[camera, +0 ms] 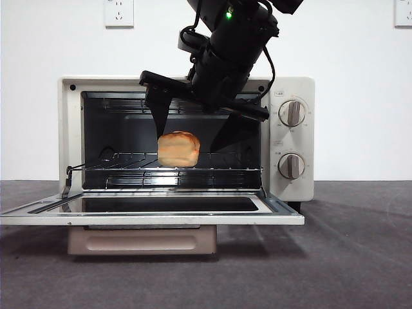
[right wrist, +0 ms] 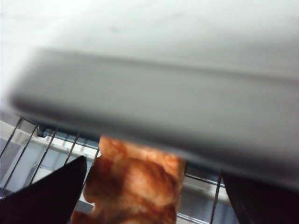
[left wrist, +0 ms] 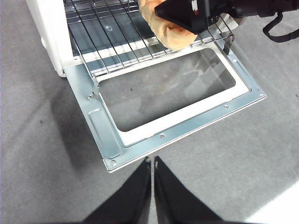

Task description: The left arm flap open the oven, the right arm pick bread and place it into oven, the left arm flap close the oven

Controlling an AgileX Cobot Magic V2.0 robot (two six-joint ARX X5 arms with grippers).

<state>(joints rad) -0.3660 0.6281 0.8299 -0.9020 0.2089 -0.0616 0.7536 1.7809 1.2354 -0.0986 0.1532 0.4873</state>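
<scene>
Here the oven point(camera: 187, 138) stands with its door point(camera: 151, 209) dropped flat toward the near side, which is why the cavity and the wire rack point(camera: 170, 174) lie exposed to an arm reaching in from the front. The bread point(camera: 178, 149) sits on that rack, about mid-width and toward the near edge, just inside the opening. The right gripper point(camera: 206, 119) hangs at the oven's mouth above the loaf, its fingers spread wide, one point(camera: 156, 116) on the left of the bread and the other toward the right; in the right wrist view a dark finger point(right wrist: 46, 196) stands clear on one side of the loaf and the second well off on the other, with daylight between them and the crust. I judge the bread is released and resting on the rack by its own weight, so the placing looks done and the arm is positioned to draw out.

The left gripper point(left wrist: 153, 186) waits on the near side of the open door, above the desk point(camera: 360, 257), its fingers pressed together with only a thin slit between them, holding nothing. That spot suits flapping the door back up once the right arm is clear.

The desk is covered in dark grey, felt-like cloth; behind the oven is a plain white wall point(camera: 360, 77) with a socket plate point(camera: 119, 13) high on the left.
</scene>
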